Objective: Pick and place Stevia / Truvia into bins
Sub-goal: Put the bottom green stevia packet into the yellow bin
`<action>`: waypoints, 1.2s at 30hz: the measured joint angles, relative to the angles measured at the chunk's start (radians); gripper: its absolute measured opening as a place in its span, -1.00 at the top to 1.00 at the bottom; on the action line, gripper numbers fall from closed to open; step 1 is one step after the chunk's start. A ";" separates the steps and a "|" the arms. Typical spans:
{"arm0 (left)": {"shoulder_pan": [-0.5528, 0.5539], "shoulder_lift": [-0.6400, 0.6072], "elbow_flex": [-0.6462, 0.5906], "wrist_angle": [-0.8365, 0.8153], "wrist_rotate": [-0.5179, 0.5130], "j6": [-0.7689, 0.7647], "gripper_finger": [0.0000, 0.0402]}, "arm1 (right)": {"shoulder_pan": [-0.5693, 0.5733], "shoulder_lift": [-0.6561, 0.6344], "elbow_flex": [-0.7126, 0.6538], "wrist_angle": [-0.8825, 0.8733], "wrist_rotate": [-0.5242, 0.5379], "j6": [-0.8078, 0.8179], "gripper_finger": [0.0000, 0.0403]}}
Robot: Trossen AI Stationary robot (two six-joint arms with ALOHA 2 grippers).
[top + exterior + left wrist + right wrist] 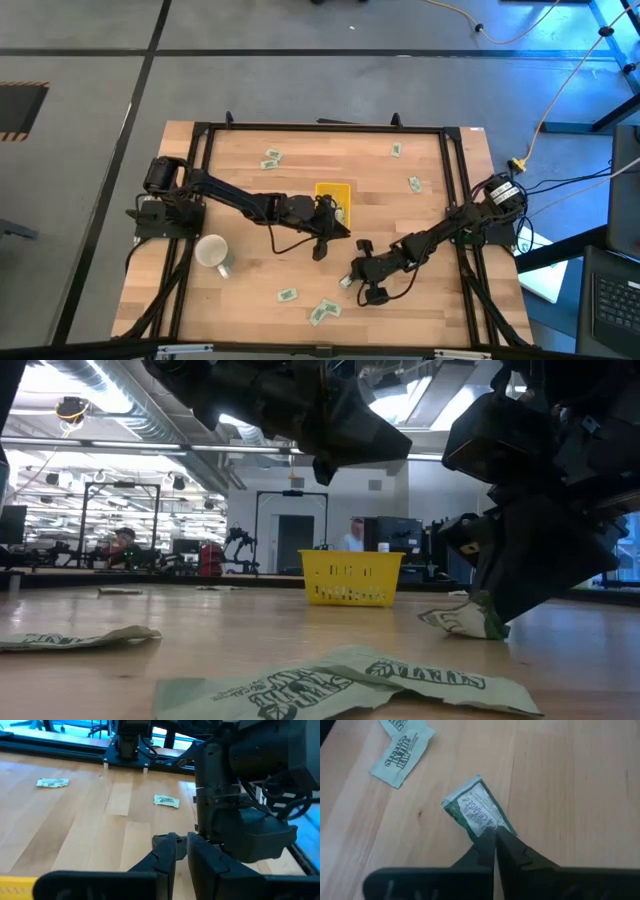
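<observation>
Right gripper (pixel 494 839) pinched shut on one sweetener packet (pixel 476 812) lying on the table (pixel 250 290).
Left gripper (pixel 181 851) hovers beside yellow tray (pixel 334 199), fingers narrowly parted, empty. White mug (pixel 213 253) and loose packets (pixel 324 311) lie nearby, clear of both.

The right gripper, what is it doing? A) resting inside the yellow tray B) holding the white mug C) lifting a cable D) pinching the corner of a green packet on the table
D: in the right wrist view the right gripper has its fingers shut on one corner of a green sweetener packet lying on the wooden table.
</observation>
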 joint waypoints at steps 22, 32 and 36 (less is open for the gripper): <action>-0.262 -0.164 0.000 -0.364 -0.188 0.136 0.86 | -0.259 -0.285 0.155 -0.318 0.026 -0.120 0.98; -0.334 -0.166 0.000 -0.627 -0.228 -0.107 0.86 | -0.401 -0.194 0.171 -0.292 0.027 -0.186 0.98; -0.337 -0.166 0.000 -0.680 -0.237 -0.163 0.87 | -0.431 -0.140 0.170 -0.280 0.029 -0.188 0.98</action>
